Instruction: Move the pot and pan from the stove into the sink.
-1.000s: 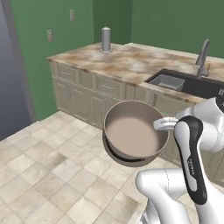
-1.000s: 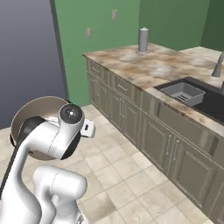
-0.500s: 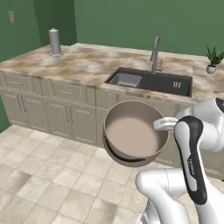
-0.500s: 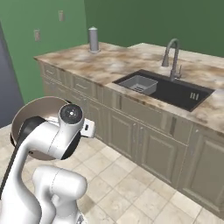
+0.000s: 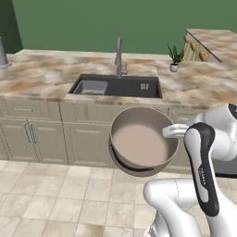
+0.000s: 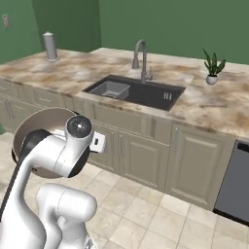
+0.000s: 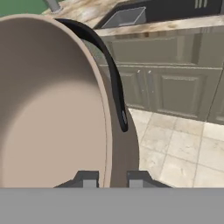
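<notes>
Tan pot (image 5: 141, 139) rim pinched by end effector (image 7: 110, 178), floor-side open.

The sink (image 5: 115, 86) lies open from above, its dark basin bare across the middle and right. Its left end is taken up by the grey rack insert (image 5: 90, 86), and its back edge is guarded by the tall faucet (image 5: 119, 58), which rises upright behind the basin's middle. The countertop (image 5: 37, 78) on either side is largely bare; a small potted plant (image 5: 174, 59) stands well right of the faucet. The pot (image 5: 141, 141), held tilted before the cabinet fronts (image 6: 141, 155), is kept apart from them, over open floor (image 5: 55, 194).
</notes>
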Available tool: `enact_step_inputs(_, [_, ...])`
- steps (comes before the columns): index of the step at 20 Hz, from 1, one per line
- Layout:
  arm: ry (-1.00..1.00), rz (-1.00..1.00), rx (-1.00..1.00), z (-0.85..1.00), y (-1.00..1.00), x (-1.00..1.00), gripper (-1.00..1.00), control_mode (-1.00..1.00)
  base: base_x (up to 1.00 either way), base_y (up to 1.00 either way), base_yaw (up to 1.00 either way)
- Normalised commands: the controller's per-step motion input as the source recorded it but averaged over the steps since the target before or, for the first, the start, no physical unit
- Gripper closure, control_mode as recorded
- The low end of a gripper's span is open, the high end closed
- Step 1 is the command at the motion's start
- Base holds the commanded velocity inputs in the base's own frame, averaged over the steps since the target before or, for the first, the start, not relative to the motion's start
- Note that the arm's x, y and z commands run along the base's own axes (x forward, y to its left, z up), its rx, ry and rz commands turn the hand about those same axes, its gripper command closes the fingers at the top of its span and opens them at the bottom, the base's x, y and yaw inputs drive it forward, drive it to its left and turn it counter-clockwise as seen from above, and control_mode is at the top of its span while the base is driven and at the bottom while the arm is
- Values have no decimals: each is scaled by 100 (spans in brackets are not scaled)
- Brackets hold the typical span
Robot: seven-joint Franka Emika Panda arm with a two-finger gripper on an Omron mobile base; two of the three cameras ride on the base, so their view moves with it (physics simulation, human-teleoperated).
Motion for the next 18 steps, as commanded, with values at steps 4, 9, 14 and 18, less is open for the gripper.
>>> enact_step_inputs(4, [0, 0, 0, 0, 0, 0, 100, 100, 0, -17, -43])
enact_step_inputs(9, [0, 0, 0, 0, 0, 0, 100, 100, 0, -23, -40])
enact_step_inputs(14, [0, 0, 0, 0, 0, 0, 100, 100, 0, -26, -39])
enact_step_inputs(18, [0, 0, 0, 0, 0, 0, 100, 100, -3, -22, -32])
